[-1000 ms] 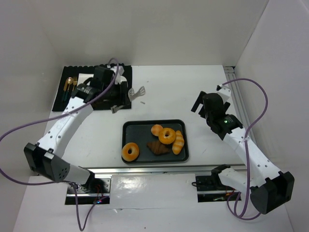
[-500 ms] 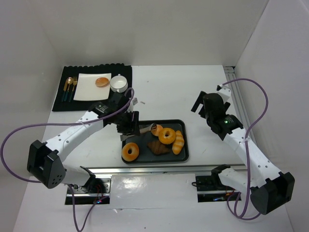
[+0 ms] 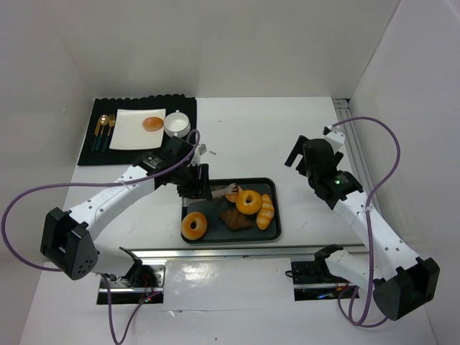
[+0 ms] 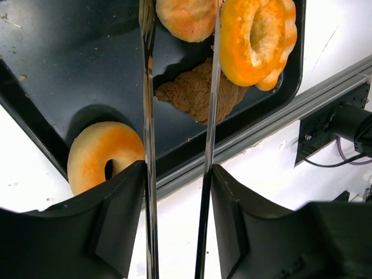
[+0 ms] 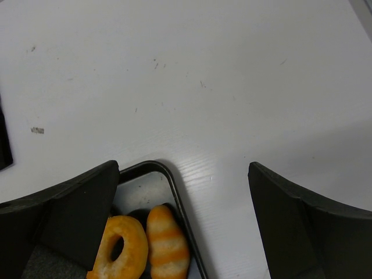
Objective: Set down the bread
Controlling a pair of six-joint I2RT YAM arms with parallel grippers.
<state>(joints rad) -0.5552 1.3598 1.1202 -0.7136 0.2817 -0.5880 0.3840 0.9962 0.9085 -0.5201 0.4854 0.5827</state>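
Observation:
One round bun [image 3: 152, 123] lies on the white plate [image 3: 129, 133] at the back left. The other bun [image 3: 231, 192] lies on the black tray [image 3: 185, 215]. My left gripper [image 3: 194, 181] is shut on metal tongs [image 3: 218, 190] that reach over the tray. In the left wrist view the tongs' arms [image 4: 147, 116] stand on either side of this bun [image 4: 186, 17], close to it, and the gripper [image 4: 177, 189] clamps their handles. My right gripper [image 3: 302, 154] is open and empty, hovering right of the tray [image 5: 170, 173].
The tray also holds two ring donuts [image 3: 249, 202] [image 3: 193, 226], a brown croissant [image 3: 235, 219] and a pale ridged roll [image 3: 266, 211]. A white cup [image 3: 175, 123] and gold cutlery [image 3: 105, 129] sit on the black mat [image 3: 90, 154]. A metal rail [image 3: 230, 253] runs along the near edge.
My left arm swung from the plate at the back left to the tray, leaving a bun on the plate. The tongs now reach the bun on the tray. The right arm stayed still.

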